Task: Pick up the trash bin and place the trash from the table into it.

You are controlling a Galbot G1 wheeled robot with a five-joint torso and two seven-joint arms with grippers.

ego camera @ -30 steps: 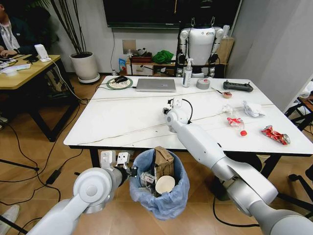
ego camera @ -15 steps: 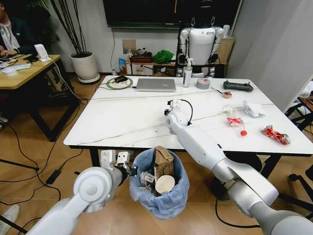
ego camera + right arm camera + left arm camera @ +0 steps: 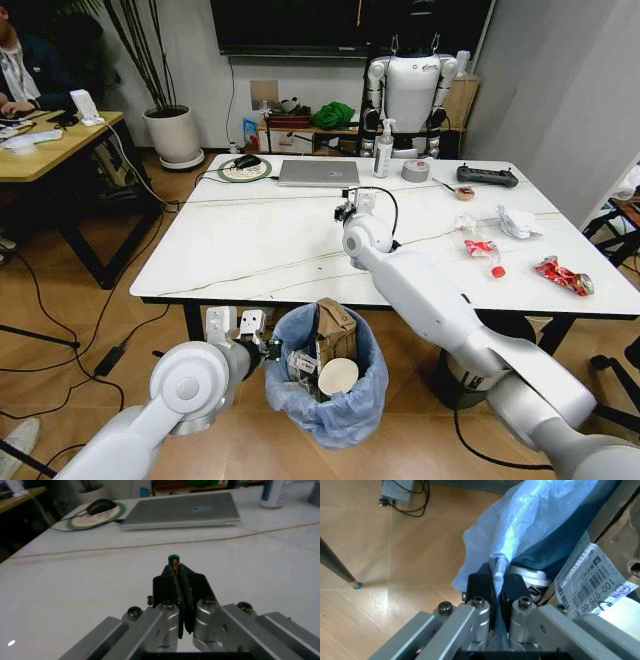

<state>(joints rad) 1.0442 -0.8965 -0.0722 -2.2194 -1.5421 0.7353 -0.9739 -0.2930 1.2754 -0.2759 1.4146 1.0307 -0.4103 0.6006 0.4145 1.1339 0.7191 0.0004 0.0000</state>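
Right gripper (image 3: pixel 347 207) has mostly risen in the last second: it was near mid-table, now it sits higher, still roughly over mid-table, well short of the laptop (image 3: pixel 319 173). Arm more extended, elbow lifted. Nothing on the table has shifted.

Right wrist view: jaws closed tight on a small thin item (image 3: pixel 173 560), green tip, orange below it, sticking out past the fingertips. Too small to say what it is. It's held above bare tabletop, with the laptop and the mouse (image 3: pixel 100 506) on its pad beyond.

Left gripper (image 3: pixel 496 585) unchanged: below the table's near edge, clamped on the rim of the bin (image 3: pixel 327 395), bag film pinched between the jaws. Bin hangs just under the near edge, already holding torn cardboard (image 3: pixel 333 330), a paper cup (image 3: pixel 337 376) and a barcode-labelled wrapper (image 3: pixel 592 577).

Still on the table, toward the right edge: crumpled white paper (image 3: pixel 517 222), red wrapper (image 3: pixel 483 250), red crushed piece (image 3: pixel 562 276) nearest the edge.

Read: bin pickup done, transfer partly done. Right arm is lifting while gripping something, so this piece is heading for a drop. Three pieces at least remain.
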